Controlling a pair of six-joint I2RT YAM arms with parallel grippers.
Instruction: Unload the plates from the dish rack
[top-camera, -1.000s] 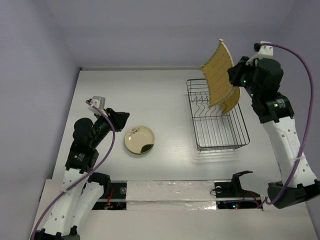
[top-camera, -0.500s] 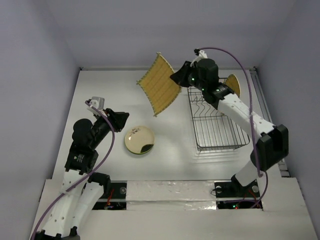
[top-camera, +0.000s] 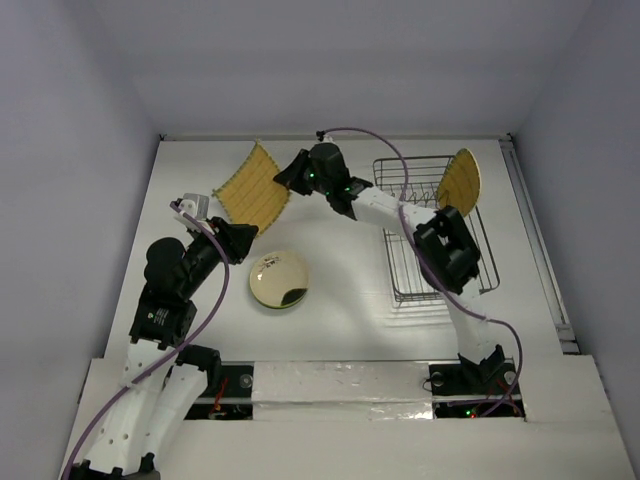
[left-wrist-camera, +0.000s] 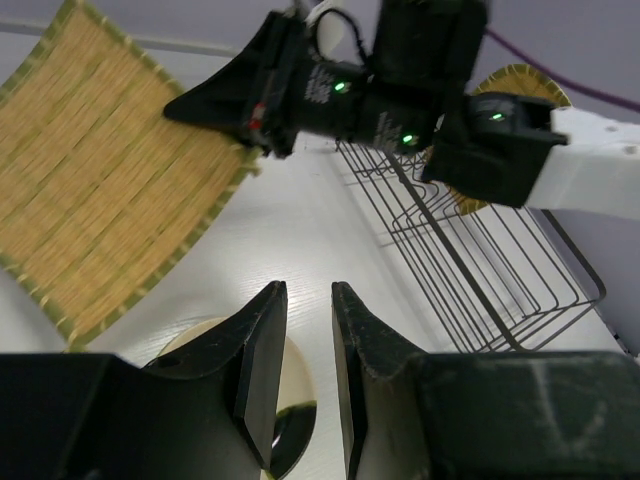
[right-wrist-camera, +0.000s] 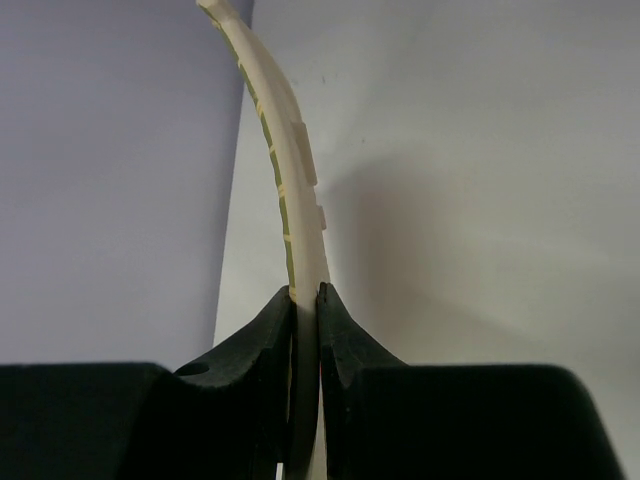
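Note:
My right gripper is shut on one corner of a square yellow ribbed plate, holding it tilted over the far left of the table. In the right wrist view the plate's cream edge runs up from between the closed fingers. A second yellow plate stands upright in the dark wire dish rack at the right. A round cream plate with a dark patch lies flat on the table. My left gripper hovers just left of it, open and empty.
The right arm stretches from the near right across the rack's left side. White walls close off the back and left. In the left wrist view the rack's wires sit right of the held plate.
The right arm has swung left from above the rack, carrying the yellow plate across and down to the far left. The left arm has stayed still.

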